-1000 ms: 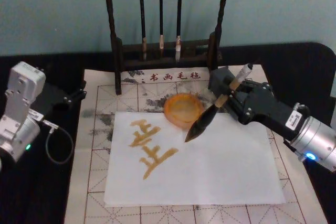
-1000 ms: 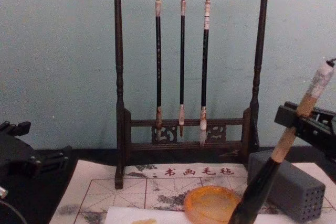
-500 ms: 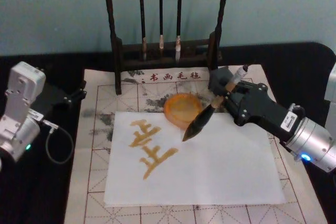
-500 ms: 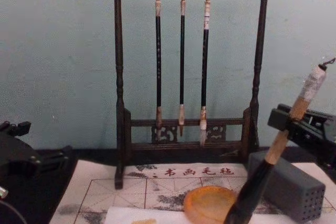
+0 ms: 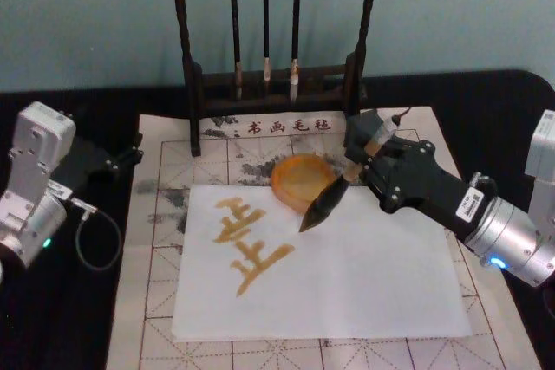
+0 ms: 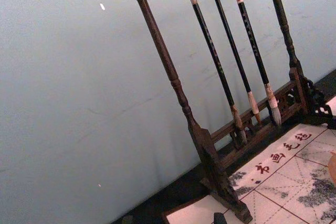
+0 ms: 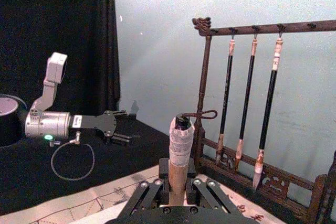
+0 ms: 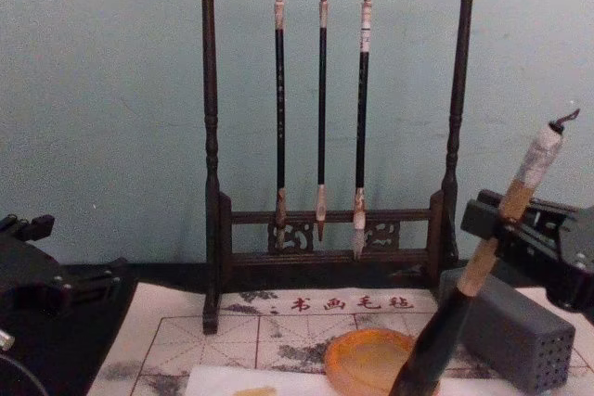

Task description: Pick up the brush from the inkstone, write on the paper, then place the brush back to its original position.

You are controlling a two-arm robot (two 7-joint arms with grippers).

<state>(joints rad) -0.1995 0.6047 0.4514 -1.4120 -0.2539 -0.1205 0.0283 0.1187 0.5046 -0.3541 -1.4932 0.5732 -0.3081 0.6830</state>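
My right gripper is shut on the tan handle of the brush, which slants down to the left. Its dark tuft hangs just in front of the orange inkstone, over the far edge of the white paper. I cannot tell whether the tuft touches the sheet. Yellow-brown strokes mark the paper's left half. From the chest, the brush leans from upper right to lower left, its ferrule beside the inkstone. The whitish end cap rises between the fingers. My left gripper rests parked at the far left.
A dark wooden rack with three thin hanging brushes stands at the back. A grey block with small holes sits right of the inkstone. A beige gridded mat with red characters lies under the paper. A loose cable loops by the left arm.
My right gripper has shifted left with the brush, toward the inkstone. The brush now leans lower, its end cap down and to the left. The left arm has stayed put.
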